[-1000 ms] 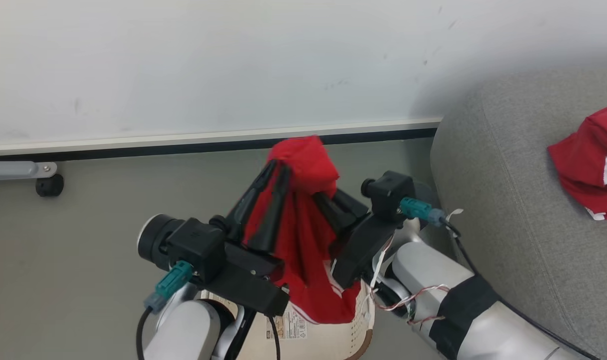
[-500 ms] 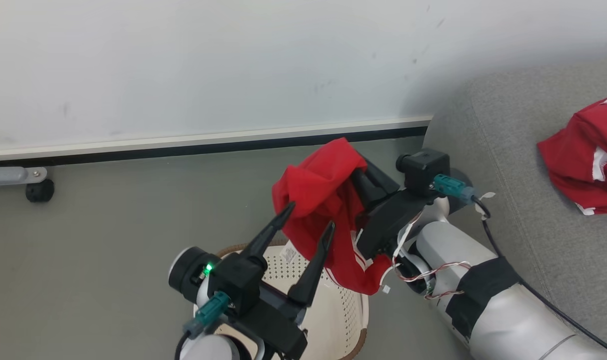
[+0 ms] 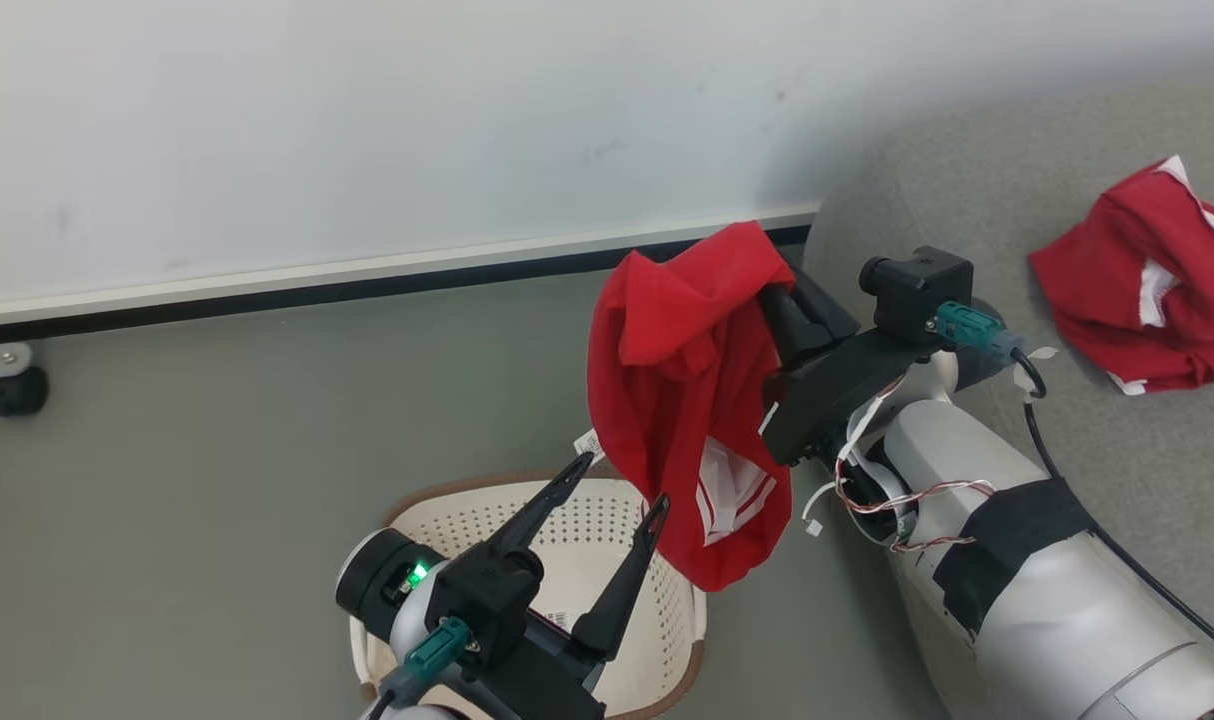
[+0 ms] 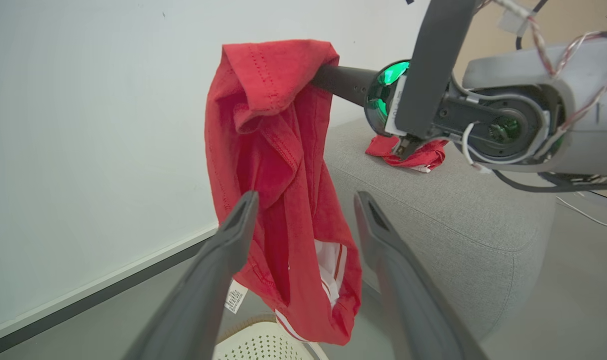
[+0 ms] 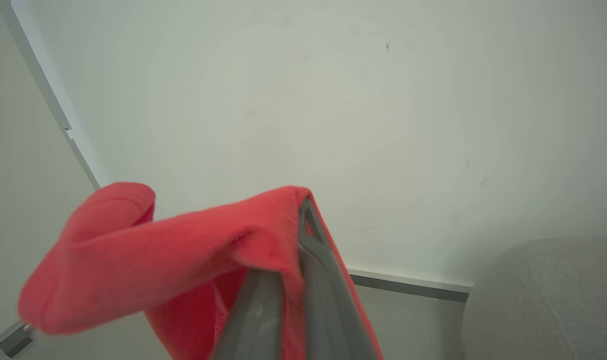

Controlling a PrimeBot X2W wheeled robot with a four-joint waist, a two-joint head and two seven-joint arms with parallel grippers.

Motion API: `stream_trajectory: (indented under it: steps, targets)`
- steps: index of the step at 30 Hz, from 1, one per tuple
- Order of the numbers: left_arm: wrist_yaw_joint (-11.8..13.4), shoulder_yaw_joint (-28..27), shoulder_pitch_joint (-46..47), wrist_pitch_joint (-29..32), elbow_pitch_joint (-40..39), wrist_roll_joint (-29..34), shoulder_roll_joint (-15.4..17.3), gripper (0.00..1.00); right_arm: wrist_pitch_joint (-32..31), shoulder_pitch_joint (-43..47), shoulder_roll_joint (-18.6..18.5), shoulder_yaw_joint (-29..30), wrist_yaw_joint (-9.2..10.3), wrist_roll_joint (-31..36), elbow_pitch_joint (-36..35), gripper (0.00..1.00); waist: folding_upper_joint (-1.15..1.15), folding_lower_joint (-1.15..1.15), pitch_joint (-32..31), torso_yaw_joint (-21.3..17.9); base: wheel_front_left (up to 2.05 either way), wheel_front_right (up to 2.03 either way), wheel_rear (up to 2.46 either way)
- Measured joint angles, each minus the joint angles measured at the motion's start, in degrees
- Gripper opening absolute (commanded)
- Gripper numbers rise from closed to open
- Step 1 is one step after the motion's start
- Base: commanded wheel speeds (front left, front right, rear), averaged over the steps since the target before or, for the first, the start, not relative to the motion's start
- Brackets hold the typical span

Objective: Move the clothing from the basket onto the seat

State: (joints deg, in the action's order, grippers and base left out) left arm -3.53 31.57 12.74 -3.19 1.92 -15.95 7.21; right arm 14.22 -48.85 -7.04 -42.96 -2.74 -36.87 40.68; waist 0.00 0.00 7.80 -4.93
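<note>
The right hand is clenching the bright red fabric garment near its top fold. In the right wrist view the two dark fingers are pressing together w/ the cloth draped over them. The garment is hanging free in the air, between the cream-white perforated plastic basket and the large grey upholstered seat cushion. It is not resting on the seat. Its lowest part, w/ white stripe trim & a white inner panel, is hanging close above the basket's rim on the seat side. A small white label tag is sticking out at the garment's edge.

The left hand is released. Its two long fingers are standing apart and grasping nothing, and they are pointing up toward the lower half of the garment. In the head view one fingertip is appearing just beside the cloth, but touching or not, one cannot tell. In the left wrist view the garment is hanging beyond the gap between the fingers.

The basket is standing on the grey-green floor, below the left hand. A second red garment w/ white trim is lying crumpled on the seat, well apart from the right hand. Behind is running the white wall w/ a pale baseboard. A black castor wheel is sitting at the far left.
</note>
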Motion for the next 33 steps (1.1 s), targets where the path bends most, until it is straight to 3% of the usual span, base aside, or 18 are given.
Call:
stream_trajectory:
  steps: [25, 33]
  targets:
    - [0.07, -0.67, 1.5, 2.26, -3.61, 2.8, 2.74, 1.0, 0.08, -0.77, -2.76, 5.95, 1.14, -0.02, -0.63, 0.0, 0.0, -0.01, 4.59, -11.01, 0.0, 0.0, 0.0]
    - [-0.09, 0.32, 3.81, 3.39, -5.35, 3.43, 2.78, 1.0, 0.08, -6.65, -7.92, 11.98, 2.3, -0.66, -0.52, 0.0, 0.0, 0.0, 7.38, -12.46, 0.0, 0.0, 0.0]
